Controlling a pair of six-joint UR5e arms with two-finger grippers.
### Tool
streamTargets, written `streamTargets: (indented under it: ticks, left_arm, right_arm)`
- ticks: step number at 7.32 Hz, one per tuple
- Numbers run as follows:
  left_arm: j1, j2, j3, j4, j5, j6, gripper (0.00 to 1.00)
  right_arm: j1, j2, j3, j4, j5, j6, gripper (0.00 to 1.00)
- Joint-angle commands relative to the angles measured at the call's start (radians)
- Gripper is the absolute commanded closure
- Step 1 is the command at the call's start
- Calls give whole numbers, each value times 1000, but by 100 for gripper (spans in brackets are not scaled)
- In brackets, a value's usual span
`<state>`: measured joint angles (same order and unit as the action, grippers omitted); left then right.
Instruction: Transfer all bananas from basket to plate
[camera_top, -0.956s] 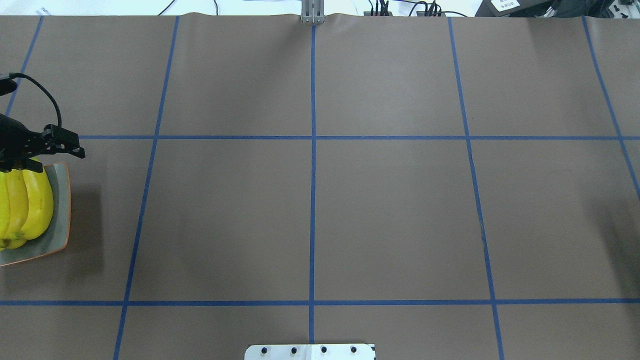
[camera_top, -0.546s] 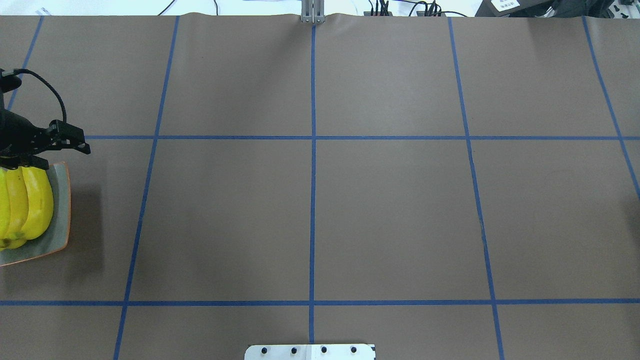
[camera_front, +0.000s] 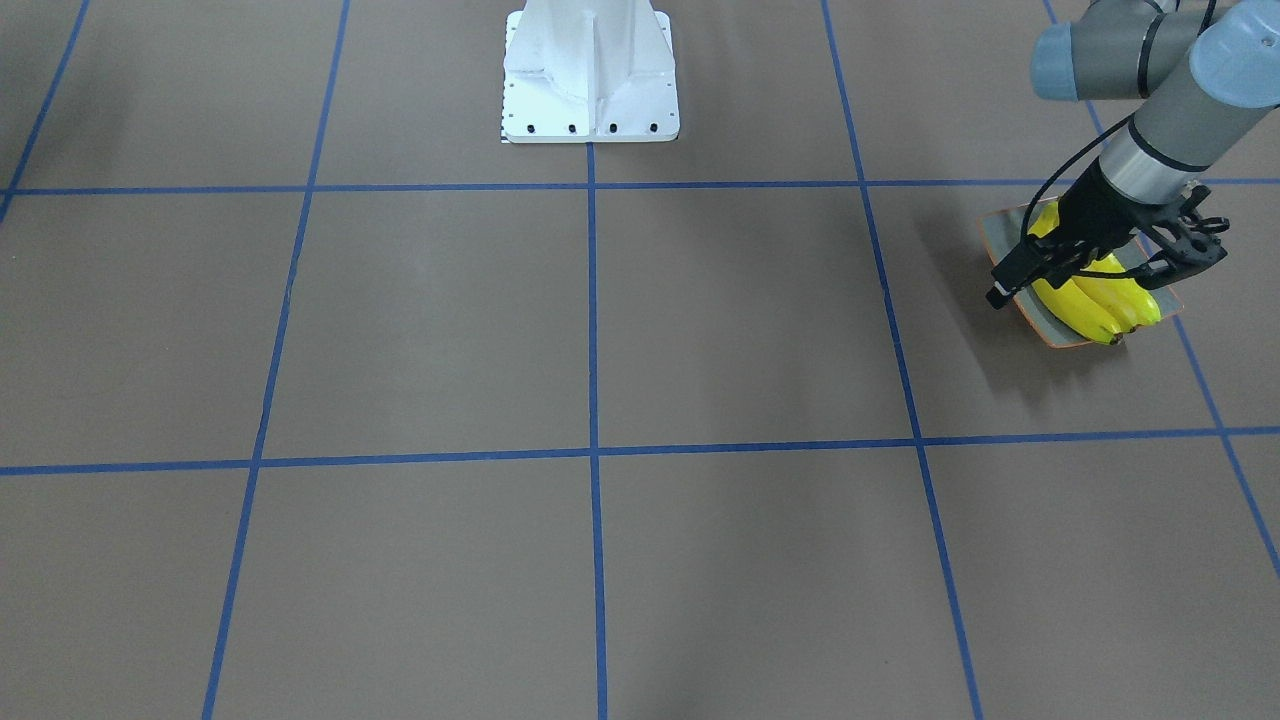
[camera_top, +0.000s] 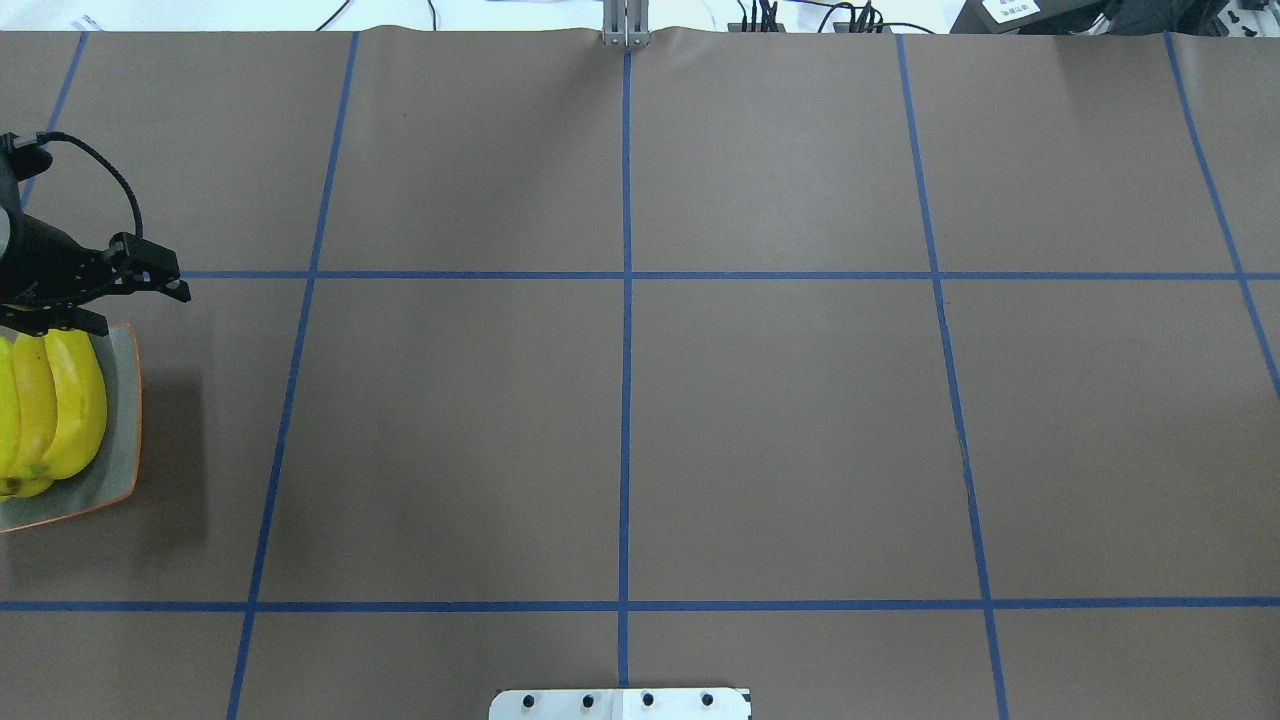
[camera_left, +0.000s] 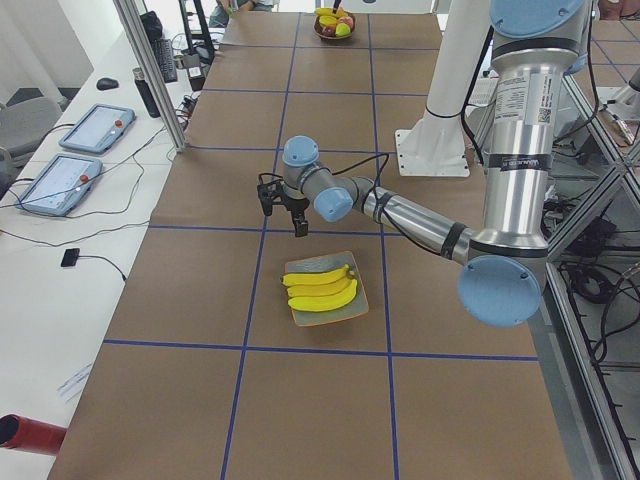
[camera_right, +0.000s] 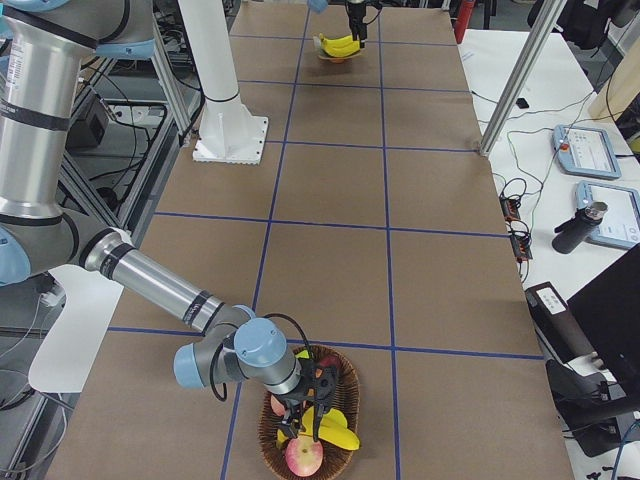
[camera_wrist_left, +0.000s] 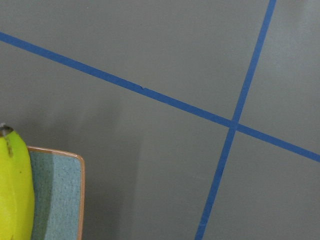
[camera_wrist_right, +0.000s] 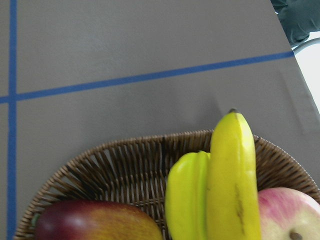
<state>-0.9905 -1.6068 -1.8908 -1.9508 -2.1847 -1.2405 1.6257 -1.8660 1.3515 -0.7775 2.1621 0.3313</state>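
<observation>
Yellow bananas fill the plate beside left fingers spread empty; right fingers: spread empty too

Entry one: three bright yellow curved bananas, dark-tipped, lie side by side and touching on the square grey-green plate with a thin orange rim, at my left end of the table. Entry two: a fourth yellow banana lies in the brown woven wicker basket at my right end, its dark tip reaching past the rim.
</observation>
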Motion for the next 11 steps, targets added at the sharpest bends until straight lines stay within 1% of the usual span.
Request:
streamTargets:
  ticks: [1, 2, 3, 4, 5, 8, 9, 11]
  left_arm:
    - [1, -2, 1, 0, 0, -2, 0]
    - [1, -5, 2, 0, 0, -2, 0]
    - [1, -7, 2, 0, 0, -4, 0]
    - [1, -7, 2, 0, 0, -4, 0]
    - [1, -7, 2, 1, 0, -4, 0]
    - [0, -7, 2, 0, 0, -4, 0]
    - [0, -7, 1, 0, 0, -4, 0]
    - [0, -7, -2, 0, 0, -4, 0]
  right_arm:
    - [2, 1, -34, 1, -4, -20, 4]
    - [2, 4, -38, 0, -13, -24, 4]
    - [2, 11, -51, 0, -43, -25, 6]
    - [0, 24, -61, -2, -50, -21, 7]
    - [0, 30, -80, 0, -48, -21, 9]
    - [0, 30, -87, 3, -50, -17, 12]
    - [0, 30, -92, 4, -50, -15, 16]
    - [0, 33, -92, 3, -48, -11, 17]
